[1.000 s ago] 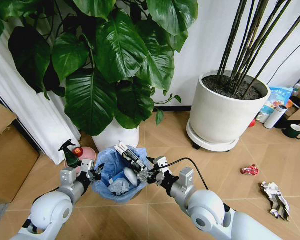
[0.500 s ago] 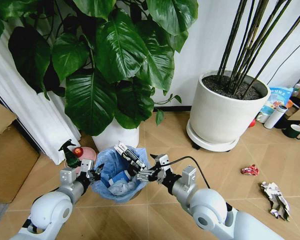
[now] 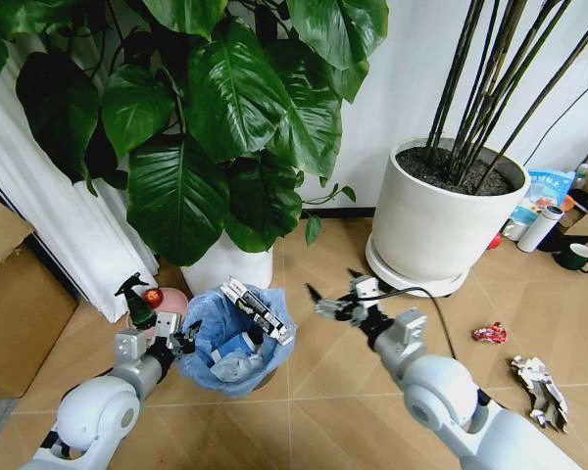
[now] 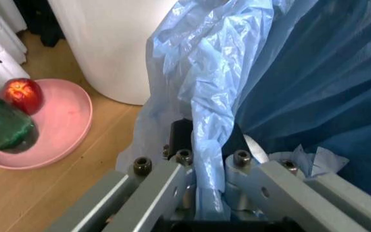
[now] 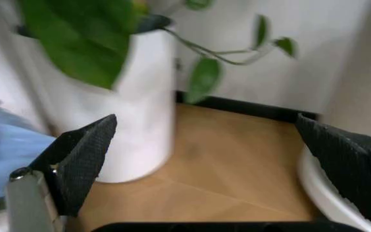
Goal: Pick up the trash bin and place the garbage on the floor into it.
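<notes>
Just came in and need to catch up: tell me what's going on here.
The left pincer is clamped on the bag-lined rim of the trash bin, holding it beside the white plant pot. The bin already has litter inside, including a printed wrapper sticking up. The right pincer is open and empty, out over the floor to the bin's right. A red wrapper and a printed wrapper lie on the floor.

Glossy white arms, grey wrists, black cable [image 3: 423, 294].
</notes>
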Robot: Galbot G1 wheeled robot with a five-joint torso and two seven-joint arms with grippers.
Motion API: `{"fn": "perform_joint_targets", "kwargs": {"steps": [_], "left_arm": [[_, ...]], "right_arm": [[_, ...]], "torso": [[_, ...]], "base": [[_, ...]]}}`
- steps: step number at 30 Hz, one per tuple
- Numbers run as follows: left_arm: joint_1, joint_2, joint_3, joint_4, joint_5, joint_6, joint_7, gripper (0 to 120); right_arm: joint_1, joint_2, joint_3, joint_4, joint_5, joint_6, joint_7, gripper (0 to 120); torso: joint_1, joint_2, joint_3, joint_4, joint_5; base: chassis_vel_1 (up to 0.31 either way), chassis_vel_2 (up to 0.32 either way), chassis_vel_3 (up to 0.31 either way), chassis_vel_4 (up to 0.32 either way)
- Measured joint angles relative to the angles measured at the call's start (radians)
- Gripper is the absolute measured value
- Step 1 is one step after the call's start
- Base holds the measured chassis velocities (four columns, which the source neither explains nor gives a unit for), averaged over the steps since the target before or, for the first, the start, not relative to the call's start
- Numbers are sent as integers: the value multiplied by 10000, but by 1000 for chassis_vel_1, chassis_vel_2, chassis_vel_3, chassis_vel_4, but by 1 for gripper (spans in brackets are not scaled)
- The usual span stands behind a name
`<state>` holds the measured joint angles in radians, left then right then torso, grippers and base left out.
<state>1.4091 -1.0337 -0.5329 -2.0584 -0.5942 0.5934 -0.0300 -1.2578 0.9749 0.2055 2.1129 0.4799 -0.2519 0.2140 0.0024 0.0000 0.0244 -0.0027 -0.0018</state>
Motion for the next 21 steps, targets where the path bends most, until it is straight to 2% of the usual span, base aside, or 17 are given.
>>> {"fn": "perform_joint_targets", "kwargs": {"steps": [6,21], "left_arm": [[81,-36,-27,-38,109,-25,100,0],[274,-13,-114,-277,134,-41,215,0]], "right_arm": [[-894,571,1175,-436,-658,-16,25,100],[-950,1267,1799,-1183,-842,5,9,100]], "torso": [[0,0,0,0,-2],[0,0,0,3,-2]], "base": [[0,0,0,0],[-13,-14,14,13]]}}
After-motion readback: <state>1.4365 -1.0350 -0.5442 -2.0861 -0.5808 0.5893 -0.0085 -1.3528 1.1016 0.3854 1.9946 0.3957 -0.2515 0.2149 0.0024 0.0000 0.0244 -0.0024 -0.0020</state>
